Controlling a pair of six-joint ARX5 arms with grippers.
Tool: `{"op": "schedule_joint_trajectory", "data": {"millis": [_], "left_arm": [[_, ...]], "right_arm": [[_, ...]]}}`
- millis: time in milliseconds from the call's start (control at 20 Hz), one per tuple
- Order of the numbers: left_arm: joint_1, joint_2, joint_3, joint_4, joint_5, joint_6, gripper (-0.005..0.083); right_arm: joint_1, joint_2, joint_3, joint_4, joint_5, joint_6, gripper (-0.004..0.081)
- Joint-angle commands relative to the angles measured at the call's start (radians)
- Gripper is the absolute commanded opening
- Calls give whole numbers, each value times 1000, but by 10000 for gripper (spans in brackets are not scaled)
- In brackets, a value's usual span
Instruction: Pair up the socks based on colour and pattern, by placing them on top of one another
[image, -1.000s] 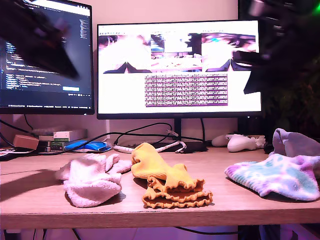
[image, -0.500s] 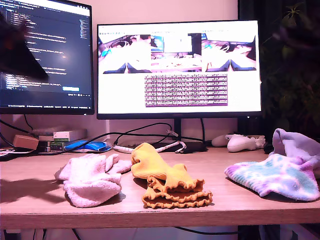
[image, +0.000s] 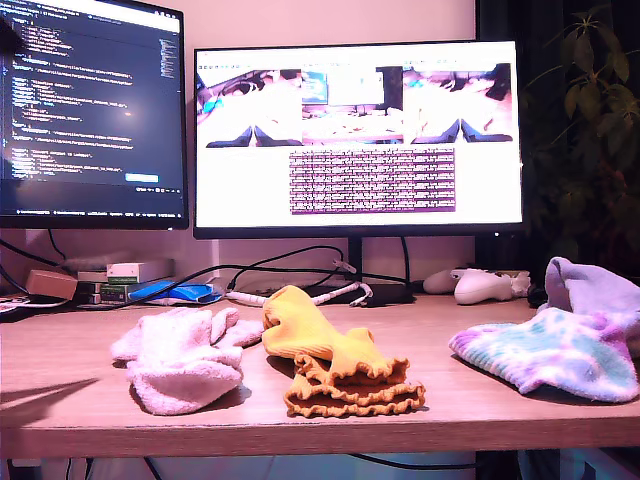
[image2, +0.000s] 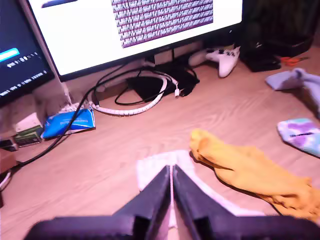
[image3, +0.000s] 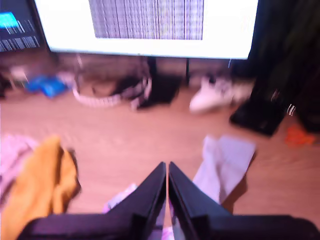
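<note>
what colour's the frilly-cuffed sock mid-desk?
Mustard yellow, no pattern. The frilly-cuffed sock shows clearest in the exterior view.

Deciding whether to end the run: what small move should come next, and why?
Probably just park both: my first gripper and my second gripper are shut and empty, the pink socks lie heaped together and the yellow socks have their frilly cuffs stacked. The tie-dye sock has no mate that I can see.

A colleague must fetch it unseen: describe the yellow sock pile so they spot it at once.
Start at the wide bright monitor. In front of it, near the wooden desk's front edge, lies the yellow sock pile. It sits between fluffy pink socks and a tie-dye sock, and alone has frilly cuffs.
</note>
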Motion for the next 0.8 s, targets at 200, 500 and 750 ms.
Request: {"op": "schedule_joint_trajectory", "data": {"millis": [200,500,750], "left_arm": [[-2,-3,-26,-76,-2,-5,-23],[-2,-2,-26,-162,-2,-5,-23],[-2,-2,-26,-193,-2,-5,-23]], "right_arm": [[0,-75,-4,-165,2,0,-12],[0,-72,-4,-321,1,0,-12],[0,-72,-4,-372,1,0,-12]]}}
